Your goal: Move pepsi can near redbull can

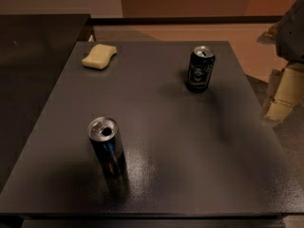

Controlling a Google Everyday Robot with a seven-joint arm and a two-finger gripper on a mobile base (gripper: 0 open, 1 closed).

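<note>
The pepsi can (200,69), wide and dark with a round pale logo and a silver top, stands upright at the far right of the dark grey table (180,141). The redbull can (107,146), slim, glossy blue-silver with an opened silver top, stands upright at the near left of the table. The two cans are far apart. My gripper (278,109) hangs at the right edge of the view, beyond the table's right edge, to the right of the pepsi can and a little nearer than it. It holds nothing that I can see.
A pale yellow sponge (99,56) lies at the table's far left corner. A black counter (33,46) adjoins the table on the left. Tan floor and a wall lie beyond the far edge.
</note>
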